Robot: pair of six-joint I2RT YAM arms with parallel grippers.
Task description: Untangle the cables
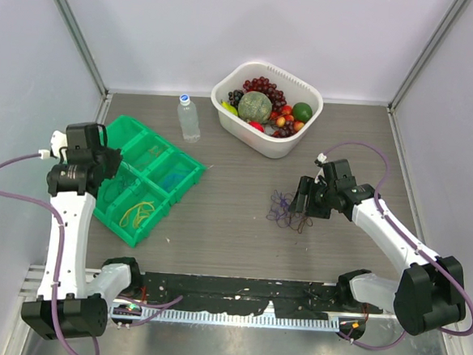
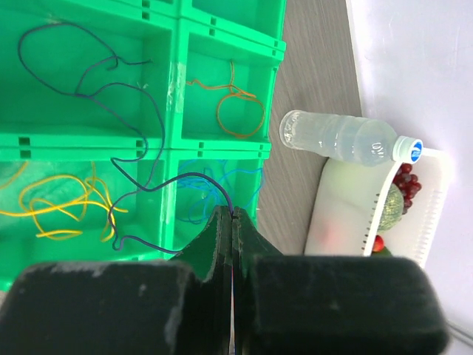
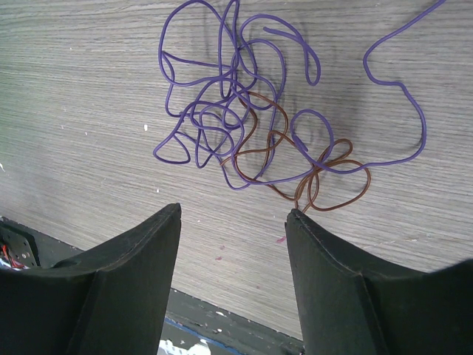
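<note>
A tangle of cables lies on the table: a purple cable (image 3: 222,111) knotted with a brown one (image 3: 325,203), seen from above as a small bunch (image 1: 287,209). My right gripper (image 3: 233,211) (image 1: 301,200) hovers just beside this bunch, open, with nothing between its fingers. My left gripper (image 2: 232,213) (image 1: 113,171) is over the green tray (image 1: 184,167), shut on a dark purple cable (image 2: 140,144) that trails across the tray's compartments. Other compartments hold a yellow cable (image 2: 59,200), an orange one (image 2: 240,111) and a blue one (image 2: 199,194).
A water bottle (image 1: 189,117) lies beside the tray's far corner. A white basket (image 1: 264,66) of fruit stands at the back centre. A black strip (image 1: 236,295) runs along the near edge between the arm bases. Walls close in on three sides.
</note>
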